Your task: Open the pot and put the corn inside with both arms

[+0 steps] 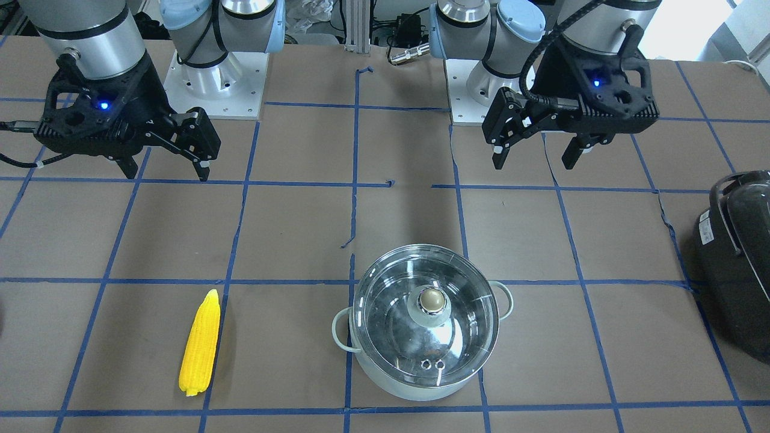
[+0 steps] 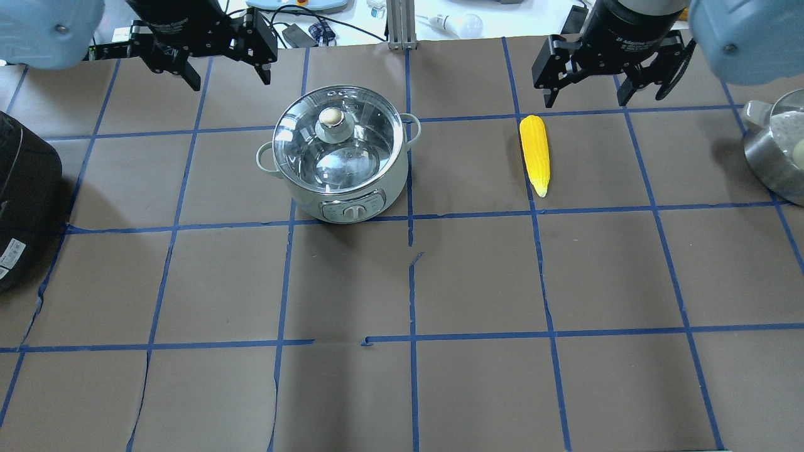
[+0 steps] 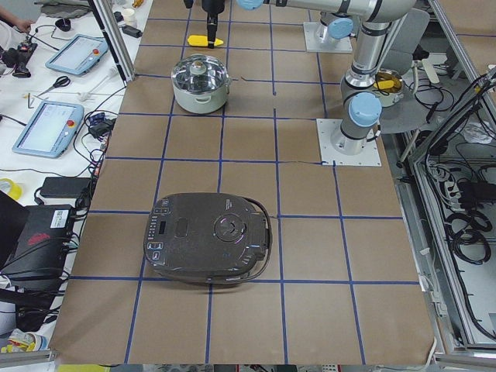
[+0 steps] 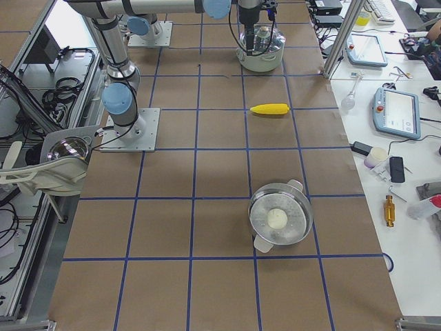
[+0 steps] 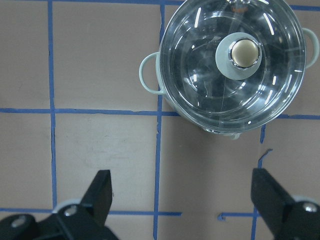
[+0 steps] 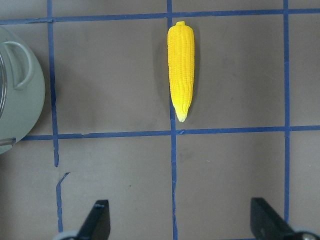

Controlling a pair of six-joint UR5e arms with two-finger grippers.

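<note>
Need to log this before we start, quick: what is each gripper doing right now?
Left gripper: open, holding nothing.
Right gripper: open, holding nothing.

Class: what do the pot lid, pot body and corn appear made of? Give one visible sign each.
Lid: clear glass, probably; the shiny inside shows through.
Pot body: mint-coated outside, likely steel lining, mirror glints.
Corn: seemingly plastic; uniform glossy yellow kernels.

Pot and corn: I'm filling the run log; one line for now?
pot: lid on | corn: lying apart from pot | left claw: open, empty | right claw: open, empty
</note>
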